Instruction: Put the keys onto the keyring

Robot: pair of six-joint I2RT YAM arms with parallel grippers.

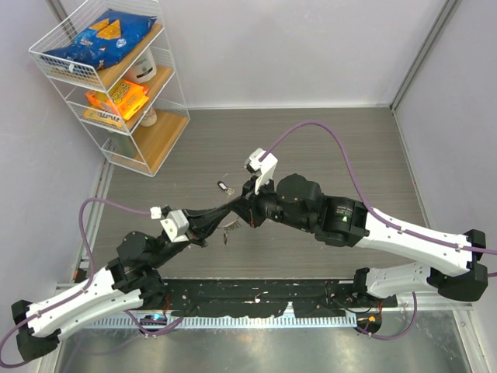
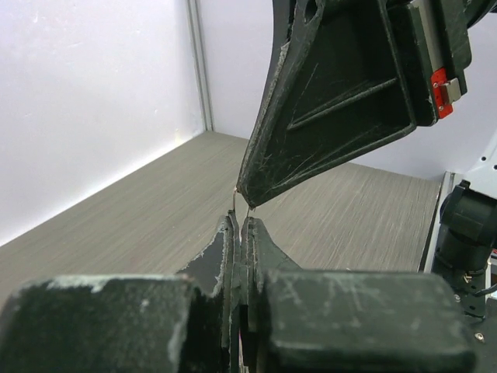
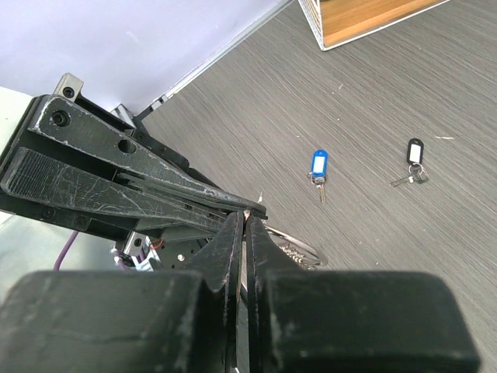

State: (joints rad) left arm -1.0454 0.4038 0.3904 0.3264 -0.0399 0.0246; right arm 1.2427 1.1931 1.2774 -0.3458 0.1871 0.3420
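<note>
Right gripper [image 3: 245, 221], pinched shut on the keyring [image 3: 299, 242], meets the left gripper [image 2: 239, 221] tip to tip, apparently clamped on the same wire, while the blue-tagged key [image 3: 319, 167] lies on the table [image 3: 404, 256] just beyond, lengthwise in line with the right gripper, and the black-tagged key [image 3: 414, 159] lies farther off.

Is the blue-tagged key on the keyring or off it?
Off: the blue-tagged key lies alone on the table, apart from the keyring.

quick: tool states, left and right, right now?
Left tool: closed; thin metal sliver at its tips, cannot tell what.
Right tool: closed on the keyring.
</note>
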